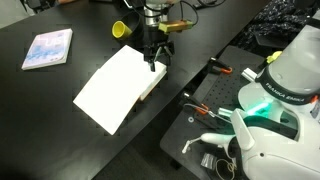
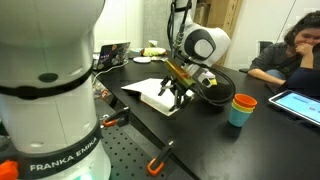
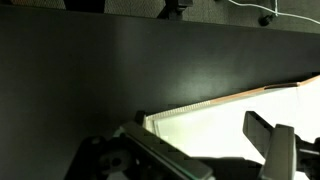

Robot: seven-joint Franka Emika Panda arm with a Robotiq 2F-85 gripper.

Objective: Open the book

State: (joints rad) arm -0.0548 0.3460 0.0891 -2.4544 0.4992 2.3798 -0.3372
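Half done, by estimate: the book (image 1: 115, 88) lies on the worktop (image 1: 40, 105), cover raised at a tilt, white inside showing; the tool (image 1: 153, 62) sits over the page block, open and holding nothing; folding the cover flat remains.

In an exterior view we see the book (image 1: 115, 88) lying on the bench (image 1: 40, 105), the hand (image 1: 153, 66) over its far right corner, a booklet (image 1: 48, 48) well apart to its left, a cup (image 1: 120, 29) behind the hand, and the robot base (image 1: 285, 80) off to the right.
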